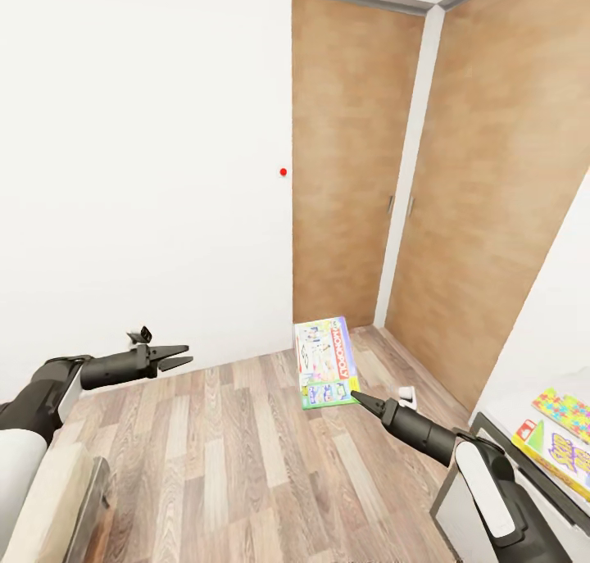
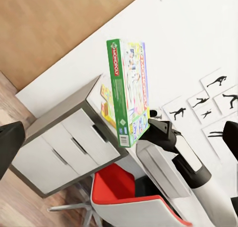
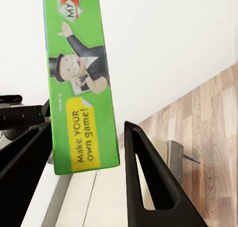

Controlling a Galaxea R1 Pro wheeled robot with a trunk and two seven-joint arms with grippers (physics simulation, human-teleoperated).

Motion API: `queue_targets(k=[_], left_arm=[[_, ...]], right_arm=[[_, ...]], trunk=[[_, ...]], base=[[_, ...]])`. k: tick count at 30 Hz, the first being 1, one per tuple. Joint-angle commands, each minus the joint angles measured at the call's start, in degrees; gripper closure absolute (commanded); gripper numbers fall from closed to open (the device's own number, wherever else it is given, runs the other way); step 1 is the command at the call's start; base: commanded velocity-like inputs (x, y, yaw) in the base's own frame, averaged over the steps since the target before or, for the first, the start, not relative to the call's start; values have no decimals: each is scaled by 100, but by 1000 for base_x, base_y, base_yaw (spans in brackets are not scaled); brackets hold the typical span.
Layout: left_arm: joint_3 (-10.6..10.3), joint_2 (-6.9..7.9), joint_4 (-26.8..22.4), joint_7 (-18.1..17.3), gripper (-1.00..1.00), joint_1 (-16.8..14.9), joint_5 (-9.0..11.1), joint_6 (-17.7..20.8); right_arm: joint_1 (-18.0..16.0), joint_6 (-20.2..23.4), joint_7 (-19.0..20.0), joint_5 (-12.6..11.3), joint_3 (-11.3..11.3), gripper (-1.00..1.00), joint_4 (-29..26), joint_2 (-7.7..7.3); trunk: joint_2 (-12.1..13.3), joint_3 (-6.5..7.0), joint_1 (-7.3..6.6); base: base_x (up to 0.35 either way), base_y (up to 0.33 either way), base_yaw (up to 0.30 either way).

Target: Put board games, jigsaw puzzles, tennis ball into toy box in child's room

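My right gripper (image 1: 356,397) is shut on the lower corner of a pale multicoloured board game (image 1: 327,362), holding it upright on edge above the wood floor. In the right wrist view the box's green side (image 3: 79,88) stands between the black fingers (image 3: 148,187). The left wrist view sees the same box (image 2: 128,93) in front of the table (image 2: 64,138). At the head view's lower right, the table (image 1: 524,391) carries a jigsaw puzzle (image 1: 567,412) and a yellow-green board game (image 1: 557,452). My left gripper (image 1: 184,356) hangs open and empty at the left. The toy box is on the table behind the red chair.
Wooden wardrobe doors (image 1: 360,178) stand ahead, with a white wall (image 1: 139,178) to their left. A small white object (image 1: 407,395) is mounted on my right arm. The bed's edge (image 1: 49,497) is at lower left. A red chair (image 2: 119,192) stands by the table's white drawers.
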Motion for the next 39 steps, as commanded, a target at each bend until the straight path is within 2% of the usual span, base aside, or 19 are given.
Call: queue_targets(k=[1, 33, 39], left_arm=[[-1, 3, -3, -22, -100, -3, -1, 61], [0, 3, -3, -22, -100, -3, -1, 61], [-2, 1, -3, -22, -100, -3, -1, 61]], right_arm=[[-7, 43, 10, -44, -5, 100, 0, 1], [-7, 43, 10, -44, -5, 100, 0, 1], [-7, 43, 9, -27, -4, 100, 0, 0]], trunk=[[-14, -13, 4], [-14, -14, 4], [-14, -15, 4]], base=[[-10, 5, -276], [-40, 14, -276], [0, 0, -110]])
